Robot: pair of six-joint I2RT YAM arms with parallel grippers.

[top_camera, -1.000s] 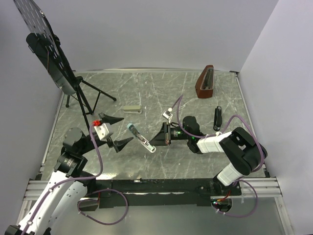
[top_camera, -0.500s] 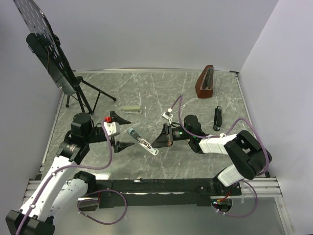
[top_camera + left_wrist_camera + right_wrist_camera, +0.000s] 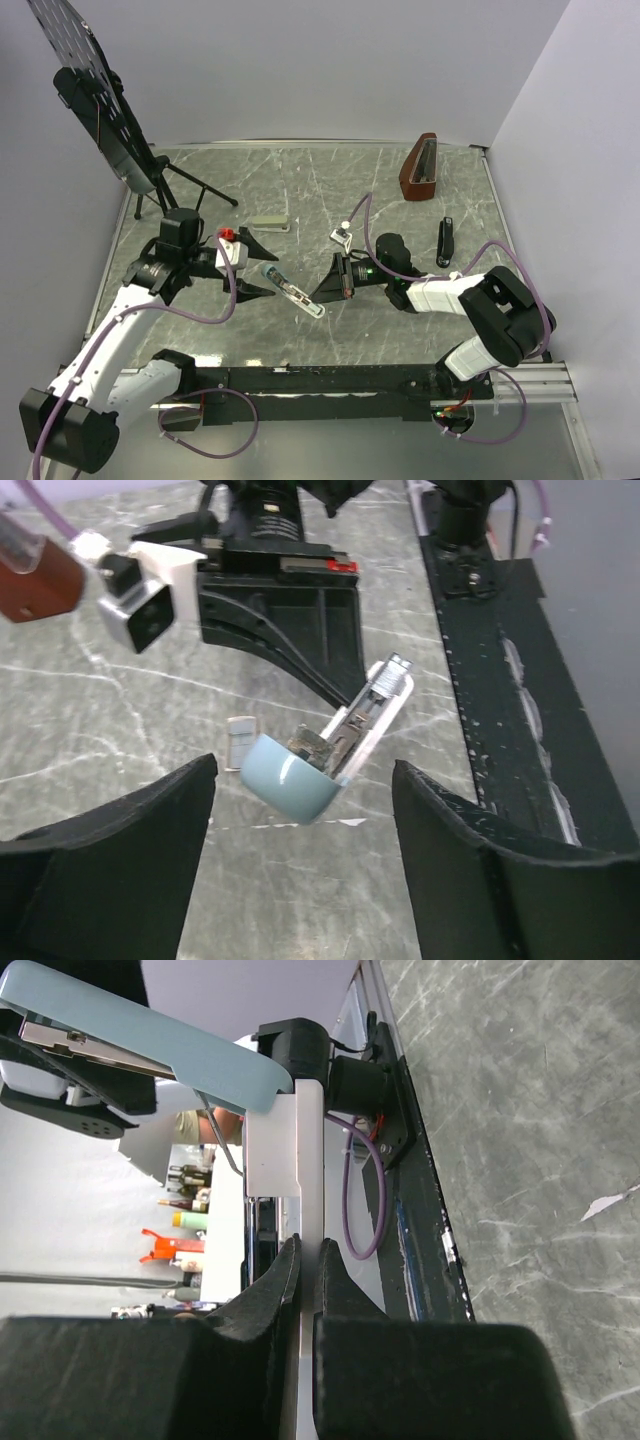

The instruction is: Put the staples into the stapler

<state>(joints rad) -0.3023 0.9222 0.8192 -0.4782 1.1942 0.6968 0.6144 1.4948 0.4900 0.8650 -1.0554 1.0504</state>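
Note:
The slim black stapler (image 3: 445,241) lies closed on the table at the right, apart from both grippers. The whitish-tan staple box (image 3: 269,224) lies at the back centre; no staple strip shows. My right gripper (image 3: 326,284) is shut on the white base (image 3: 308,1190) of a pale grey-green stapler (image 3: 291,288), held open above the table. Its top arm (image 3: 150,1032) is raised. My left gripper (image 3: 268,270) is open, and the rounded end of the grey-green stapler (image 3: 292,785) sits just ahead of and between its fingers (image 3: 150,830).
A music stand (image 3: 110,130) on a tripod stands at the back left. A brown metronome (image 3: 418,168) stands at the back right. A small whitish piece (image 3: 240,742) lies on the table beyond the held stapler. The black front rail (image 3: 330,378) runs along the near edge.
My left arm has moved slightly to the right, bringing its open gripper to the rounded end of the grey-green stapler. The right gripper has held the stapler nearly still.

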